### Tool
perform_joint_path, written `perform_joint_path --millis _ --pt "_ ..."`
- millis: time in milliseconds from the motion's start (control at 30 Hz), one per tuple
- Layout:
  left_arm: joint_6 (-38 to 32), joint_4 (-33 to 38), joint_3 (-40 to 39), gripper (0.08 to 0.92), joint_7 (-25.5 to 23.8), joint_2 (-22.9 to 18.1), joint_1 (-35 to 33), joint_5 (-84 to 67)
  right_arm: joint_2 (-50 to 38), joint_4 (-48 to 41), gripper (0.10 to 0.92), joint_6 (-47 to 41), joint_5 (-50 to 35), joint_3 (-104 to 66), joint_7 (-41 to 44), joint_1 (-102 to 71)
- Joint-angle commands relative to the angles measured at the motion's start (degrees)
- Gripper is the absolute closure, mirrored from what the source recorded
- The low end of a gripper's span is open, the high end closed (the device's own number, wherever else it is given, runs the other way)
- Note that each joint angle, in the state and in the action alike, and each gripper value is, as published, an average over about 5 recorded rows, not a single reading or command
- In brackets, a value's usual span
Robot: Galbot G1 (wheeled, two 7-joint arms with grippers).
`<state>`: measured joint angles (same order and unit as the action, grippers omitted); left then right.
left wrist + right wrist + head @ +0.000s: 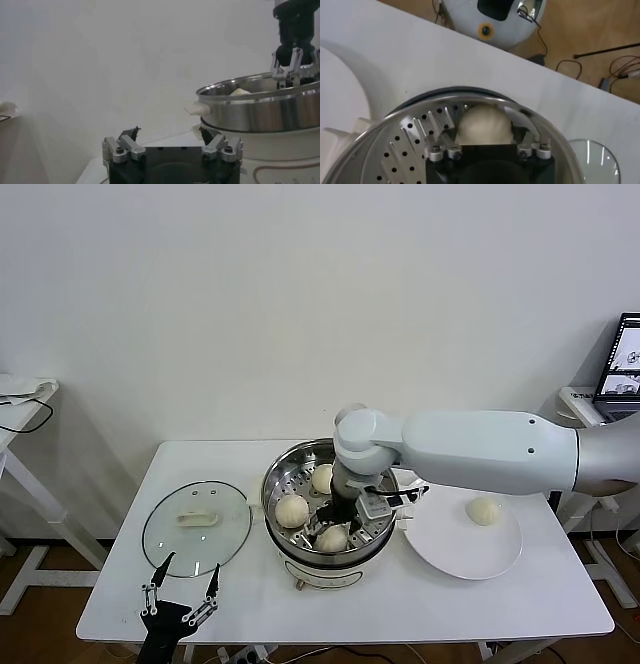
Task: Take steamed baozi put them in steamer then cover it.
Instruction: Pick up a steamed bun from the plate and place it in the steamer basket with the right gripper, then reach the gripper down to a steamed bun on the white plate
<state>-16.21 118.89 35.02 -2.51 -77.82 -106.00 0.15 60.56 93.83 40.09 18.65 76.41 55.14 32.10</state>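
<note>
The steamer [283, 474] stands mid-table with three baozi on its perforated tray: one at the back [320, 477], one on the left [292, 510] and one at the front [331, 537]. My right gripper [333, 522] is down inside the pot, open, its fingers on either side of the front baozi [485, 125], which rests on the tray. A fourth baozi [484, 510] lies on the white plate [450, 549]. The glass cover [196, 524] lies flat, left of the steamer. My left gripper [180, 586] is open and empty at the table's front edge, just before the cover.
The steamer's rim [250, 97] and my right gripper [295, 62] also show in the left wrist view. A laptop [622, 364] stands on a side table at the far right. Another side table [20, 399] is at the far left.
</note>
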Motion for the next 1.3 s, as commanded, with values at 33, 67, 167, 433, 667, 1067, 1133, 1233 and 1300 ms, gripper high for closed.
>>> perform_joint_path --millis 33,67,167,433,667,1067,1133,1233,1300 --pt "0.0 -0.1 -0.2 0.177 0.0 0.0 0.1 0.0 -4.1 -2.2 0.203 -5.6 -7.2 -3.9 2.2 1.3" --pt "0.0 -0.1 -0.2 0.177 0.0 0.0 0.2 0.0 -5.5 -3.0 0.203 -7.9 -9.7 -4.7 3.6 1.7" --pt "0.0 -0.2 -0.2 0.177 0.0 0.0 0.3 0.0 -10.1 -7.0 0.203 -17.6 -19.4 -6.8 7.9 3.4" --pt "0.1 0.1 -0.3 0.177 0.0 0.2 0.3 0.0 -18.1 -25.8 0.203 -40.7 -38.3 -9.5 16.1 5.1" --pt "0.2 0.5 0.0 0.177 0.0 0.3 0.0 0.0 -21.2 -37.1 0.203 -41.4 -33.8 -6.8 17.1 -2.3" --pt "0.1 0.9 0.5 0.177 0.0 -0.2 -1.2 0.2 -18.8 -47.2 0.203 -39.5 -27.0 -13.7 12.0 -18.8" --pt "0.0 0.8 0.7 0.177 0.0 -0.2 -1.3 0.2 -17.5 -48.5 0.203 -39.4 -26.6 -15.1 11.4 -20.2" --pt "-0.2 0.7 0.8 0.177 0.0 -0.2 -1.5 0.3 -15.4 -50.4 0.203 -39.3 -26.3 -16.3 10.5 -21.6" --pt "-0.3 0.7 0.8 0.177 0.0 -0.3 -1.7 0.3 -14.0 -51.7 0.203 -39.2 -26.2 -16.9 9.8 -22.3"
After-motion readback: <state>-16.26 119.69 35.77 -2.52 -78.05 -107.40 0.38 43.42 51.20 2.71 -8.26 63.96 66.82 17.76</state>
